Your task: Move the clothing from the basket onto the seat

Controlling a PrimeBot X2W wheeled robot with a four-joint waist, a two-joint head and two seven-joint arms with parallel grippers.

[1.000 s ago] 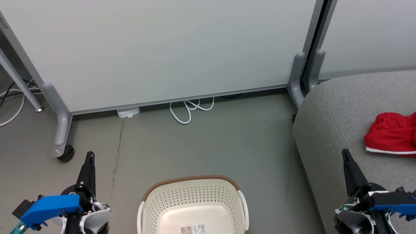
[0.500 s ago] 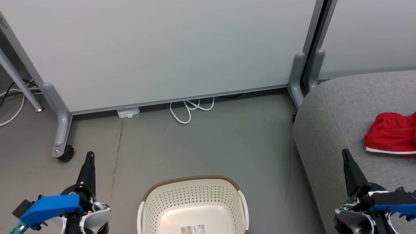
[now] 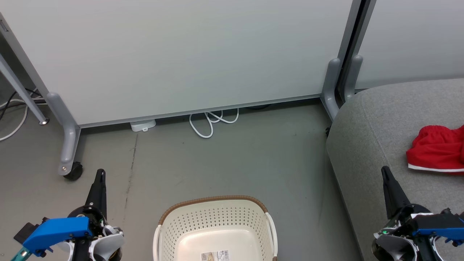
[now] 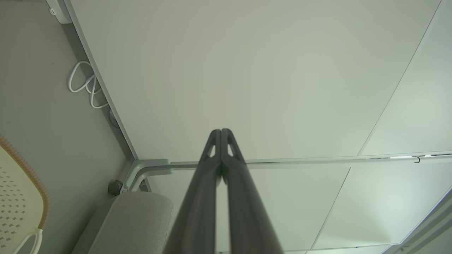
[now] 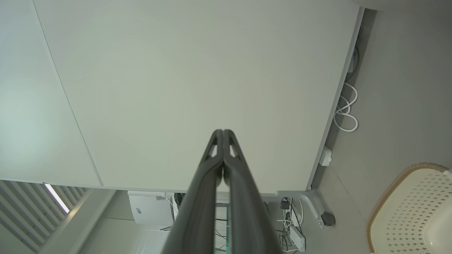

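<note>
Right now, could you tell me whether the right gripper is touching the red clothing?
Apart. The head view shows bare grey seat between the shut right gripper and the clothing lying further along it.

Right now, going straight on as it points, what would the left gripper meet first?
Probably the white partition panel: the shut left gripper aims at it, nothing visible between, though depth is unclear.
</note>
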